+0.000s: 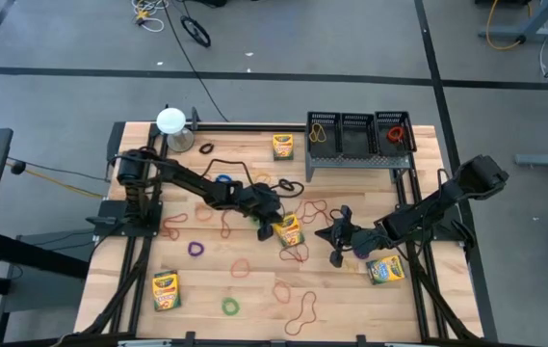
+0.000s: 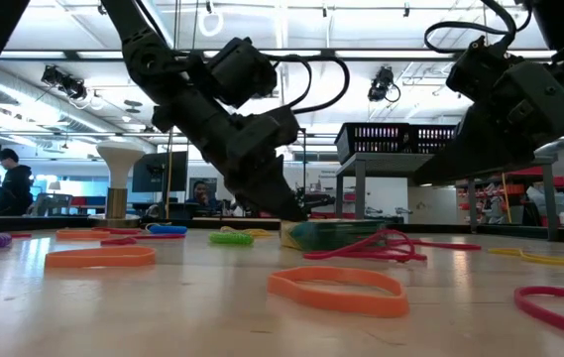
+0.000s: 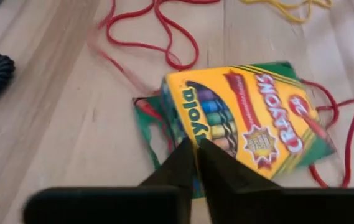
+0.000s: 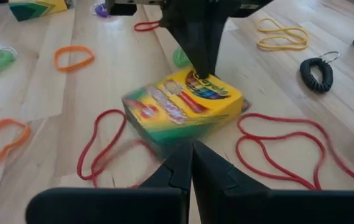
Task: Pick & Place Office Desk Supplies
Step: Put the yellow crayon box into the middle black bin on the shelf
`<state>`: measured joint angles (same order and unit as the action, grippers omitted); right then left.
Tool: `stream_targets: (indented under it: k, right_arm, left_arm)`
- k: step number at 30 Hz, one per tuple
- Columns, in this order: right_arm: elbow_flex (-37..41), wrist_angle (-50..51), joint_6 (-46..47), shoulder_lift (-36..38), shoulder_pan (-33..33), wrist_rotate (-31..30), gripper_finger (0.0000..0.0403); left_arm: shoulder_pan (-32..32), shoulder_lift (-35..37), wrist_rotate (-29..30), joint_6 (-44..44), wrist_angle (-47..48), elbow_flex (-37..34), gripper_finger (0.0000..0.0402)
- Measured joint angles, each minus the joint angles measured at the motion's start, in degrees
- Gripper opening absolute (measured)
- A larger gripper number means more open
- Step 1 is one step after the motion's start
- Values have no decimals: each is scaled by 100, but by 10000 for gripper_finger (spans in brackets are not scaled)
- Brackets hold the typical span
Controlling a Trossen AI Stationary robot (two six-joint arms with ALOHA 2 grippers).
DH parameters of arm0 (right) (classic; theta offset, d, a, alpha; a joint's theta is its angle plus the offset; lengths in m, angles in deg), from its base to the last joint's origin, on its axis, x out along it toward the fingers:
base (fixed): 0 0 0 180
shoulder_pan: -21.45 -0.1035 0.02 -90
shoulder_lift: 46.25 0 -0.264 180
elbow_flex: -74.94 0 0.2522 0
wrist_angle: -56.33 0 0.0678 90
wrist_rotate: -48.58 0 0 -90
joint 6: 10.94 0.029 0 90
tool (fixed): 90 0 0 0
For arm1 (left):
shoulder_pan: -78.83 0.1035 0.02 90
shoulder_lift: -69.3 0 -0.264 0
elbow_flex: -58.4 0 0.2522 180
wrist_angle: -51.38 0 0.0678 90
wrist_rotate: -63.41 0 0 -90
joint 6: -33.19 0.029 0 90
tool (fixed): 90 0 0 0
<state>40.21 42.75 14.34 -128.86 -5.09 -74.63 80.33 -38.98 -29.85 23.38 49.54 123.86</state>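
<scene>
A yellow-and-green crayon box (image 1: pixel 289 229) lies in the middle of the table among red rubber-band loops (image 4: pixel 288 146). My left gripper (image 1: pixel 274 220) reaches in from the table's left, shut, with its tips on the box (image 3: pixel 257 118). My right gripper (image 4: pixel 192 148) comes from the right, shut, and stands just short of the box's right side (image 1: pixel 329 241). Three more crayon boxes rest flat: one by the rack (image 1: pixel 283 146), one under my right arm (image 1: pixel 386 269), one near the left front (image 1: pixel 165 289). Orange (image 2: pixel 339 290), purple (image 1: pixel 196 249) and green (image 1: pixel 230 306) loops lie scattered. My left gripper presses its shut fingertips (image 4: pixel 203 70) onto the crayon box's printed top face (image 3: pixel 209 127), near one short end. The fingers slant down from the table's left (image 2: pixel 282 198). The box stays on the table, partly over red loops.
The black wire-mesh rack (image 1: pixel 355 135) stands at the far edge, with bands in its compartments. A white round-topped object (image 1: pixel 170 120) stands at the far left corner. A black coiled cord (image 4: pixel 316 71) and yellow loops (image 4: pixel 282 34) lie beyond the box. Bare wood shows near the front.
</scene>
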Motion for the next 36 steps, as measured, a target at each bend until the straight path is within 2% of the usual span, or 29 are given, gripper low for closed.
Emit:
stream_targets:
  k: [4, 12, 28, 36]
  right_arm:
    - [0, 5, 11, -1, 0, 2, 20]
    - [0, 2, 262, 0, 0, -211, 21]
    - [0, -8, 297, 0, 2, -315, 21]
    - [0, -8, 298, 0, 2, -270, 21]
  left_arm:
    - [-26, 158, 12, 184, 103, -25, 7]
    - [-361, 630, 712, 806, 162, -24, 5]
    - [-1519, 736, 4016, 3422, -222, -20, 5]
    - [-2019, 716, 4762, 4208, -320, -15, 6]
